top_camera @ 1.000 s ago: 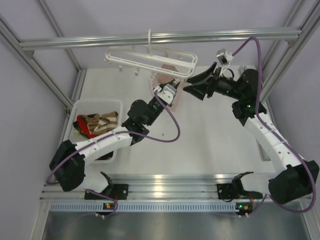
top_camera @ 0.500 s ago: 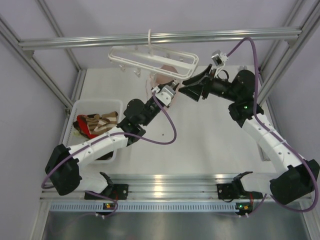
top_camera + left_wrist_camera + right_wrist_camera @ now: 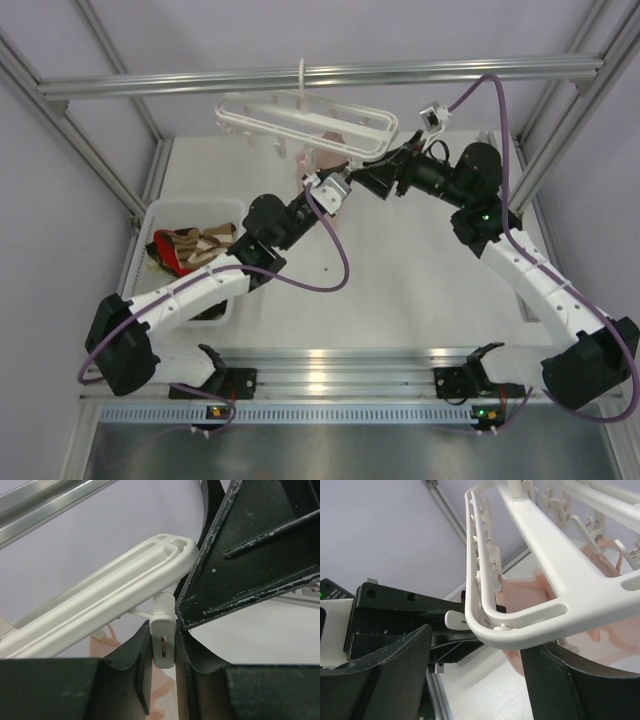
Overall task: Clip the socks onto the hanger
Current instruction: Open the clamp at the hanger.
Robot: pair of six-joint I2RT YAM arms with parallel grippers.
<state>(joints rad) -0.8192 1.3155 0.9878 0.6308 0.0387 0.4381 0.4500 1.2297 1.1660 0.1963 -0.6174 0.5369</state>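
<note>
The white hanger (image 3: 305, 118) hangs by its hook from the top bar. My left gripper (image 3: 338, 172) reaches up under its right end and is shut on one dangling white clip (image 3: 163, 642), pinched between both fingers (image 3: 140, 655). My right gripper (image 3: 368, 178) is open at that same end, with the rounded end of the hanger (image 3: 530, 605) between its spread fingers (image 3: 395, 680). The argyle brown and tan socks (image 3: 195, 243) lie in the white bin (image 3: 160, 212) at the left. No sock is in either gripper.
A pale pink piece of fabric (image 3: 330, 148) hangs under the hanger and shows behind its rail in the right wrist view (image 3: 535, 590). A red item (image 3: 170, 255) lies in the bin with the socks. The metal frame bar (image 3: 320, 75) runs above the hanger.
My right gripper has moved left onto the hanger's right end. My left gripper has stayed shut on the clip. The hanger has swung slightly.
</note>
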